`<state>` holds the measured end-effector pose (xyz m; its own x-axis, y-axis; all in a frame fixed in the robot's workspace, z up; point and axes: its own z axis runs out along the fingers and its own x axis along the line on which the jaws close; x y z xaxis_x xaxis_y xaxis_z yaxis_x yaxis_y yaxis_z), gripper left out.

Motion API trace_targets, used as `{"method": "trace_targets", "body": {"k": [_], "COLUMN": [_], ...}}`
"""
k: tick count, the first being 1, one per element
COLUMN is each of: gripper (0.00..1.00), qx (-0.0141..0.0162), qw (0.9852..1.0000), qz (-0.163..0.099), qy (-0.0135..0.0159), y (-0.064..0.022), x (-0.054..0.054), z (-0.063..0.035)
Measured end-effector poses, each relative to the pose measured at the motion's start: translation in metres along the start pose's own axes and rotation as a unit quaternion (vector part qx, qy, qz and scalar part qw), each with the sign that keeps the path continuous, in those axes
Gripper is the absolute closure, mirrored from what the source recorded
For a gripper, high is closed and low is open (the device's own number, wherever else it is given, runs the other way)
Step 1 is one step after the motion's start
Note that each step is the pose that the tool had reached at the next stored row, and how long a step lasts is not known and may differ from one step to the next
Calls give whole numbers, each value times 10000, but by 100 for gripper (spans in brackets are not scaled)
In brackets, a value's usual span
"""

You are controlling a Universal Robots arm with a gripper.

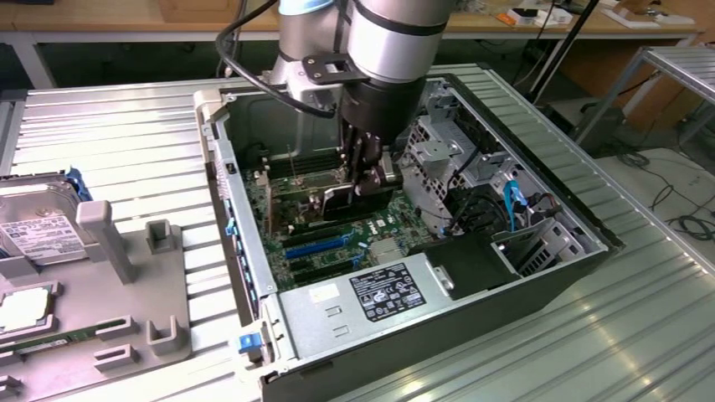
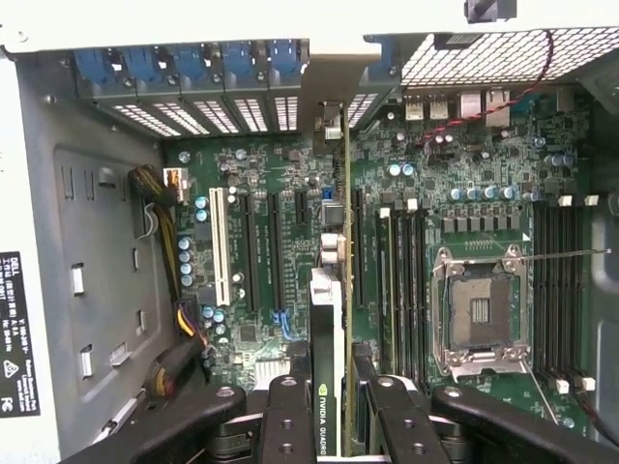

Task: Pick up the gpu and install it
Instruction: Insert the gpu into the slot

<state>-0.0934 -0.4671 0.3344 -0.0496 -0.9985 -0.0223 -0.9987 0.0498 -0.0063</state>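
Metal bench (image 1: 123, 126) | open PC case (image 1: 470, 322) | end effector (image 2: 334, 406) pinching gpu (image 2: 326, 319) near motherboard (image 2: 484, 174)

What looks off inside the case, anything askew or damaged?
Nothing looks damaged or spilled. The gpu is held edge-on in the end effector, parallel to the expansion slots and not tilted. The only oddity is the CPU socket, which looks bare, with no chip or cooler on it.
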Motion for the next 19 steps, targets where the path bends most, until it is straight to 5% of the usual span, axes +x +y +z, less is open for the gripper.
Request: {"method": "trace_targets", "body": {"k": [19], "gripper": [73], "qx": [3], "qw": [10000], "qz": [7], "qy": [-10], "y": [82], "x": [-10], "z": [145]}}
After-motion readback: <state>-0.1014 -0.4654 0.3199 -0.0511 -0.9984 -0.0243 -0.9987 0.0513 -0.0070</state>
